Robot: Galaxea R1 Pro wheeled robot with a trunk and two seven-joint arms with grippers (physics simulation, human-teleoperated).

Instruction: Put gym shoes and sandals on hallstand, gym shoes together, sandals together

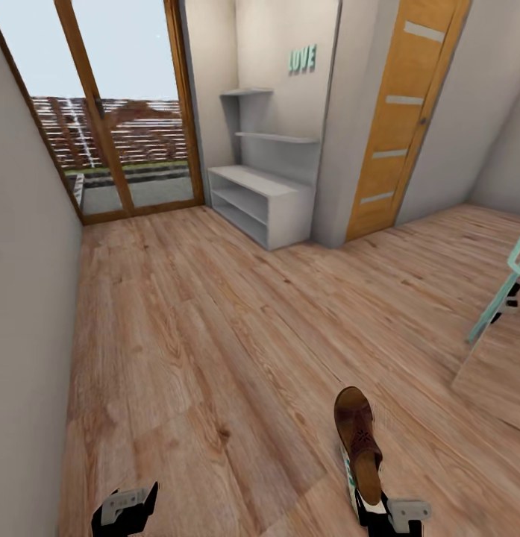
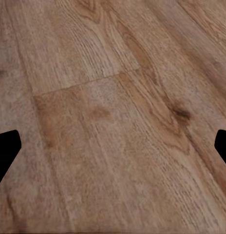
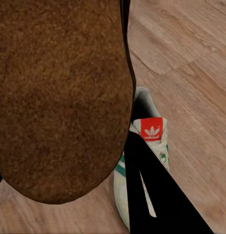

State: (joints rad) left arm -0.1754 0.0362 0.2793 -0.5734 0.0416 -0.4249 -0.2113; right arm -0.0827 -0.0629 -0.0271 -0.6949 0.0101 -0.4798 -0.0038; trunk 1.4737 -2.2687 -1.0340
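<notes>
The right gripper (image 1: pixel 385 514) is clamped on a brown sandal (image 1: pixel 358 440), held above the corridor floor (image 1: pixel 215 335); a gym shoe (image 3: pixel 142 146) lies on the floor just beneath it; the left gripper (image 1: pixel 125 511) hovers with fingers apart; the hallstand (image 1: pixel 263 201) stands well apart by the far wall.

A glass door (image 1: pixel 118 112) with wooden frame stands far left; an orange door (image 1: pixel 405 112) far right, grey walls (image 1: pixel 28 298) between.

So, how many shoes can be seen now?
2: one sandal held up in the right gripper, and one gym shoe on the floor beneath it. Others may be hidden.
</notes>
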